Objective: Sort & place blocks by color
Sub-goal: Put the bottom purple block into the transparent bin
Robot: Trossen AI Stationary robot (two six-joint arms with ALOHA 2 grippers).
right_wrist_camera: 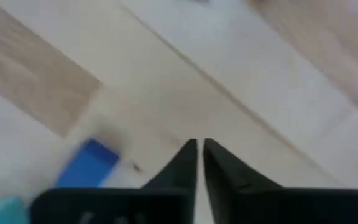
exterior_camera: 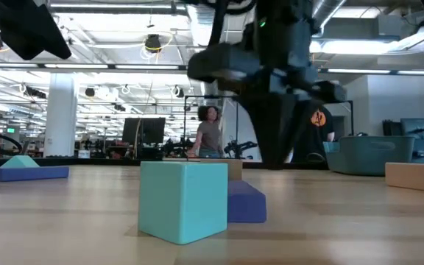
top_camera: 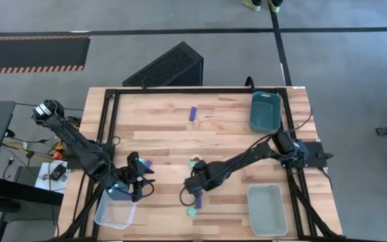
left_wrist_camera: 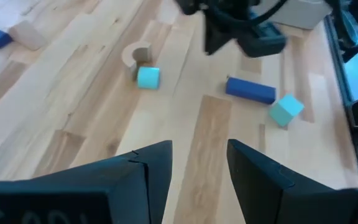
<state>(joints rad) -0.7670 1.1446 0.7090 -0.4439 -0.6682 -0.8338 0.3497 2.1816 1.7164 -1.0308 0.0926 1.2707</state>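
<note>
On the wooden table a dark blue bar [top_camera: 197, 200] lies beside a teal cube [top_camera: 191, 211] near the front edge; both also show in the low view, the bar [exterior_camera: 245, 201] behind the cube [exterior_camera: 184, 200]. My right gripper [right_wrist_camera: 199, 144] points down just above the table beside that blue bar [right_wrist_camera: 89, 165], slightly open with nothing between its fingers. A tan arch [left_wrist_camera: 135, 55] and a second teal cube [left_wrist_camera: 148, 77] rest farther back. Another blue bar [top_camera: 193, 113] lies near the far edge. My left gripper [left_wrist_camera: 197, 168] hovers open and empty at the front left.
A clear bin [top_camera: 116, 210] sits at the front left corner under my left arm. A grey bin [top_camera: 267, 210] stands front right, and a teal bin [top_camera: 264, 111] stands far right. A small purple piece [top_camera: 148, 163] lies by my left gripper. Bare wood spans the table's middle.
</note>
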